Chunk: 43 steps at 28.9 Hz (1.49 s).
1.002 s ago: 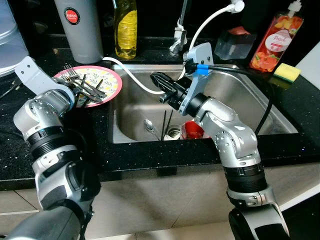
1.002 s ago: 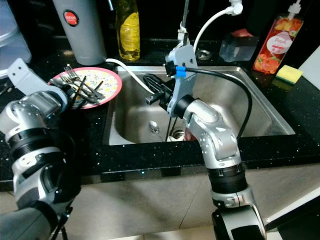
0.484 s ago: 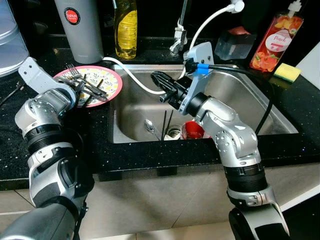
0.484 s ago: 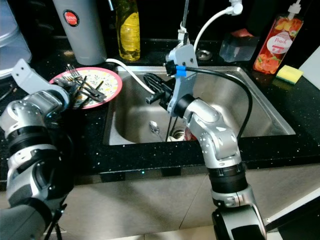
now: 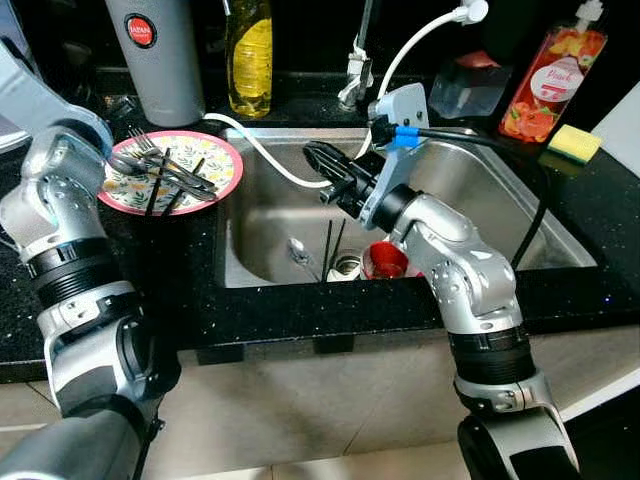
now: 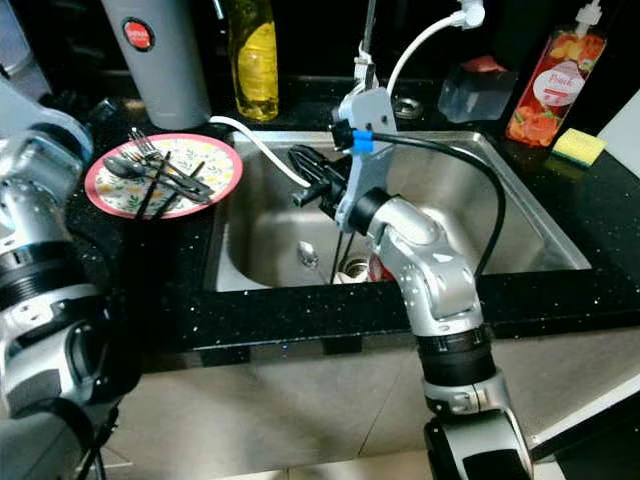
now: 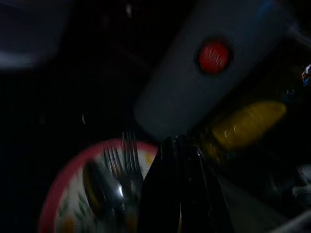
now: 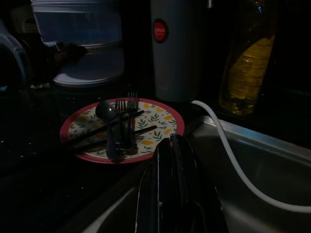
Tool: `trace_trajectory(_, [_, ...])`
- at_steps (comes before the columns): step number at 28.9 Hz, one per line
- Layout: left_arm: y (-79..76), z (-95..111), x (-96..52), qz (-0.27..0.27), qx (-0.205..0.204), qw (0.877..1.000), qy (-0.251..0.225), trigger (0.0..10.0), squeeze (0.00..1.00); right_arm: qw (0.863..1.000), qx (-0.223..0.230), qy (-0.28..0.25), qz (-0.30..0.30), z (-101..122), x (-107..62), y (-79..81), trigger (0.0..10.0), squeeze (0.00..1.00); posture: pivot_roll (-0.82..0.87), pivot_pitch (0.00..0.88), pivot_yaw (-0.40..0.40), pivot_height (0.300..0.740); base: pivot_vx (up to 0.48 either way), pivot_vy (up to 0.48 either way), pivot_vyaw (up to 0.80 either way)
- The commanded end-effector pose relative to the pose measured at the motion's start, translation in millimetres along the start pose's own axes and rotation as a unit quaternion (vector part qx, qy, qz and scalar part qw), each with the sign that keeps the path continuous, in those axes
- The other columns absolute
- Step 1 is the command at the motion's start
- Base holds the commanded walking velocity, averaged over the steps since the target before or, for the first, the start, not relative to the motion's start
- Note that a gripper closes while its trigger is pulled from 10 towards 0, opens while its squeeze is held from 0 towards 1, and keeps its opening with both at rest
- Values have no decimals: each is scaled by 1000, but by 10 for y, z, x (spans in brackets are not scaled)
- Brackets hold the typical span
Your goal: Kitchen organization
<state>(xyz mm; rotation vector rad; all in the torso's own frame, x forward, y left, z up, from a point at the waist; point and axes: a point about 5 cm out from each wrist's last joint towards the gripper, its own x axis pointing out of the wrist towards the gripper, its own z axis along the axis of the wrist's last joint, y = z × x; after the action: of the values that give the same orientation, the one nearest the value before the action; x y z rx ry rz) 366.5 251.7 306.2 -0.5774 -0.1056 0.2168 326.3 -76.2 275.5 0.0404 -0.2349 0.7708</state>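
One plate (image 5: 225, 160), two forks (image 8: 126, 121), two spoons (image 8: 108, 124), two bottles (image 5: 250, 55).

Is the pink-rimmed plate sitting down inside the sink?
No, the pink-rimmed plate lies on the black counter left of the sink, holding forks and a spoon.

You are facing a black speckled stone countertop (image 5: 250, 310) with a stainless steel sink basin (image 5: 480, 190) set into it. Behind the basin stands a chrome tap (image 5: 352, 80), with a white hose (image 5: 420, 40) arching beside it. The wall behind lies in deep shadow. Below the counter's front edge you see a beige tiled floor (image 5: 300, 410). Light falls brightest on the steel basin.
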Motion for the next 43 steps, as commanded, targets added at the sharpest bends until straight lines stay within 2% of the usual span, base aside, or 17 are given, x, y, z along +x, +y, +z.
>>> trace_trajectory(1, [48, -156, 37, 20, -17, 999, 48, 10000, 0, 1000, -3, -6, -1, 43, -2, -19, 10000, 0, 77, 38, -52, 740, 0, 0, 0])
trace_trajectory(2, [81, -218, 51, 30, -25, 997, 61, 10000, 1000, 1000, -3, -6, 0, 45, 2, -15, 10000, 0, 77, 38, -52, 740, 0, 0, 0])
trace_trajectory(3, [81, -218, 51, 30, -25, 997, 61, 10000, 1000, 1000, -3, -6, 0, 45, 2, -15, 10000, 0, 77, 38, -52, 740, 0, 0, 0])
trace_trajectory(7, [183, -445, 104, 67, -47, 992, 97, 10000, 1000, 1000, -4, -5, 3, 41, 3, -10, 10000, 0, 73, 32, -56, 740, 0, 0, 0])
trace_trajectory(11, [163, -550, 131, 73, -67, 988, 120, 10000, 1000, 1000, -4, -4, 4, 34, -1, -3, 10000, 0, 71, 23, -57, 740, 0, 0, 0])
trace_trajectory(12, [137, -578, 137, 70, -74, 986, 130, 10000, 0, 1000, -4, -4, 5, 32, -2, 0, 10000, 0, 70, 21, -56, 740, 0, 0, 0])
trace_trajectory(19, [68, -721, 165, 66, -107, 977, 173, 10000, 0, 1000, -4, -4, 4, 30, 1, 4, 10000, 0, 69, 16, -52, 740, 0, 0, 0])
trace_trajectory(20, [76, -751, 187, 68, -125, 973, 180, 10000, 0, 1000, -4, -5, 5, 31, 4, 6, 10000, 0, 70, 16, -52, 740, 0, 0, 0])
trace_trajectory(25, [82, -799, 209, 72, -148, 967, 195, 10000, 0, 1000, -4, -4, 8, 25, 11, 13, 10000, 0, 70, 13, -54, 740, 0, 0, 0])
trace_trajectory(29, [105, -860, 224, 95, -164, 960, 206, 10000, 0, 1000, -8, -2, 11, 25, 13, 6, 10000, 0, 60, 4, -51, 740, 0, 0, 0])
trace_trajectory(33, [105, -863, 235, 95, -175, 958, 206, 10000, 0, 1000, -9, -3, 9, 30, 13, 0, 10000, 0, 54, 2, -50, 740, 0, 0, 0])
trace_trajectory(34, [124, -867, 246, 98, -178, 957, 208, 7294, 0, 1000, -9, -3, 10, 31, 12, 0, 10000, 0, 54, 2, -50, 740, 0, 0, 0])
trace_trajectory(35, [124, -867, 246, 98, -178, 957, 208, 7294, 0, 1000, -9, -3, 10, 31, 12, 0, 10000, 0, 54, 2, -50, 740, 0, 0, 0])
trace_trajectory(36, [165, -880, 254, 108, -183, 954, 212, 1647, 0, 1000, -9, -3, 9, 30, 16, -2, 10000, 0, 54, 2, -50, 740, 0, 0, 0])
trace_trajectory(37, [183, -878, 258, 110, -185, 953, 211, 0, 0, 1000, -9, -3, 9, 31, 15, -3, 10000, 0, 54, 2, -50, 740, 0, 0, 0])
trace_trajectory(43, [281, -824, 272, 126, -189, 952, 204, 0, 0, 1000, -9, -4, 5, 40, 7, -16, 10000, 0, 50, 1, -49, 740, 0, 0, 0])
